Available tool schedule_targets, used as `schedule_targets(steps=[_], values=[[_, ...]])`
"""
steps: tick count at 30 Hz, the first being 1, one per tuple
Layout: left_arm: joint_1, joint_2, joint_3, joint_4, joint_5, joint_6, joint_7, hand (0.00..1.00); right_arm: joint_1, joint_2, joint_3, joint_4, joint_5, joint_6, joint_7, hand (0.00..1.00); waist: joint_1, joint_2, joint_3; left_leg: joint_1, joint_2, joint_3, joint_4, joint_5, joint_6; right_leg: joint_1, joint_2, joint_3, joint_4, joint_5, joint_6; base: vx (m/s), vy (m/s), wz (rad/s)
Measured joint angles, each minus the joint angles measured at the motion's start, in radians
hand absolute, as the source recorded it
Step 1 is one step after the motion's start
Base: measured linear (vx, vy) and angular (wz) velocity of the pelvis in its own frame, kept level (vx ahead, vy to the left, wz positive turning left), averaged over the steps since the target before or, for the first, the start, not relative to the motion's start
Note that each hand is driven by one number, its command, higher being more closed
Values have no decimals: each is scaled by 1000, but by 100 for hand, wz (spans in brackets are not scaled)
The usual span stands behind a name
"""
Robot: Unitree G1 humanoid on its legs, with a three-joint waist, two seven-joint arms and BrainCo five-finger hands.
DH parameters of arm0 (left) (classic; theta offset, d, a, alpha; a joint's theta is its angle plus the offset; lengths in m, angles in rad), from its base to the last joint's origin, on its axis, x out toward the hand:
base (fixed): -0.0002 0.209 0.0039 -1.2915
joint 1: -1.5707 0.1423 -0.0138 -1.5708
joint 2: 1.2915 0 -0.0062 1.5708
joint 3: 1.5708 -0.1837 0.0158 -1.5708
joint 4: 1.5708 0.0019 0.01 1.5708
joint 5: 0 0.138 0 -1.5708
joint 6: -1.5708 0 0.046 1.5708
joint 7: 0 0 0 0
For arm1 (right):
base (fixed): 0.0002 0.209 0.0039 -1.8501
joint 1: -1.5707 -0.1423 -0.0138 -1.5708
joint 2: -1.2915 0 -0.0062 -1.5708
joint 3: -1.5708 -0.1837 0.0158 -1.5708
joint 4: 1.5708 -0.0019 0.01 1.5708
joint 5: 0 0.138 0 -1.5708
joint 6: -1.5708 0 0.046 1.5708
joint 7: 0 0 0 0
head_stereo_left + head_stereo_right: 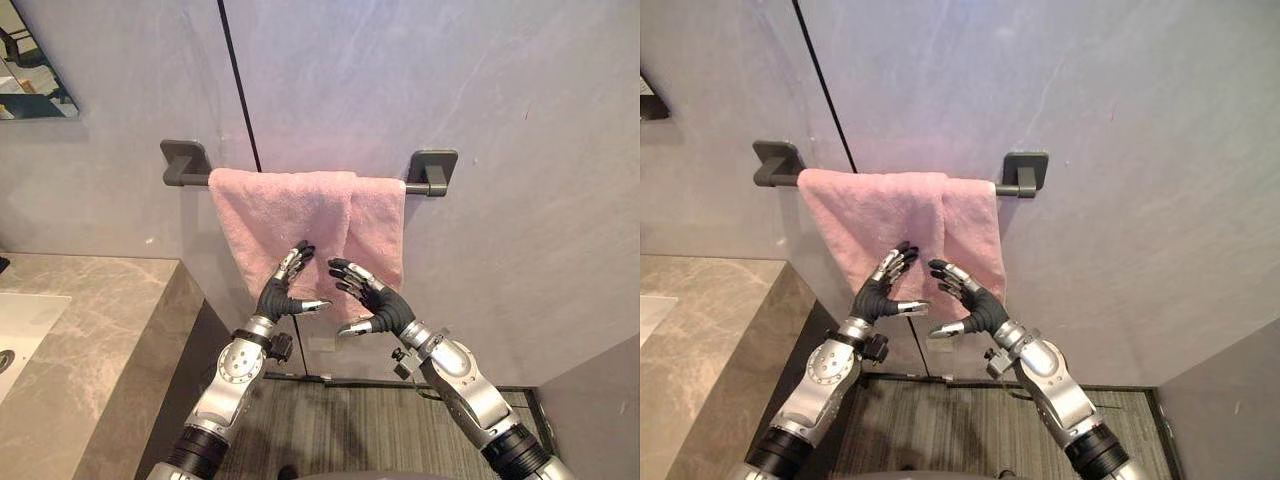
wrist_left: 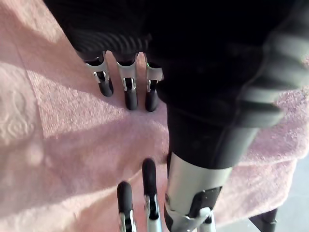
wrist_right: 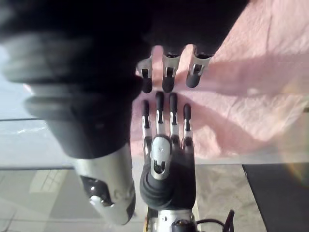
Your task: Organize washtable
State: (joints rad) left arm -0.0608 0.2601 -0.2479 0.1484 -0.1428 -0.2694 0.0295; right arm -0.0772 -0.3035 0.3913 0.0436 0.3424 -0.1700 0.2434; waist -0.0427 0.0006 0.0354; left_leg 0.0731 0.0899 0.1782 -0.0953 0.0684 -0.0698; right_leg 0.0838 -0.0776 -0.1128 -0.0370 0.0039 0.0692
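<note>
A pink towel (image 1: 290, 205) hangs folded over a dark grey bar (image 1: 430, 172) fixed to the grey wall, bunched near its middle. Both hands are raised in front of its lower half, fingers pointing up at the cloth. My left hand (image 1: 278, 293) is open with straight fingers, their tips over the towel's lower middle. My right hand (image 1: 385, 312) is open just to its right, fingertips close to the left hand's. In the left wrist view the straight fingers (image 2: 126, 89) lie close to the pink cloth (image 2: 72, 130). Whether either hand touches the towel cannot be told.
A grey stone counter (image 1: 110, 340) with a white sink (image 1: 20, 320) stands at the left, its end just left of my left arm. A mirror corner (image 1: 35, 85) shows at upper left. Dark striped floor (image 1: 350, 420) lies below the towel.
</note>
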Motion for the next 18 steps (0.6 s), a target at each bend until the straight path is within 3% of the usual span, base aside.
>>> schedule_targets(steps=[18], values=[[-5, -17, 215, 60, 9, 13, 69, 0, 32, 91, -265, 63, 54, -8, -73, 0, 0, -20, 0, -5, 1, -3, 0, 0, 0, 2, 1, -5, -10, 1, -1, 0, 0, 0]])
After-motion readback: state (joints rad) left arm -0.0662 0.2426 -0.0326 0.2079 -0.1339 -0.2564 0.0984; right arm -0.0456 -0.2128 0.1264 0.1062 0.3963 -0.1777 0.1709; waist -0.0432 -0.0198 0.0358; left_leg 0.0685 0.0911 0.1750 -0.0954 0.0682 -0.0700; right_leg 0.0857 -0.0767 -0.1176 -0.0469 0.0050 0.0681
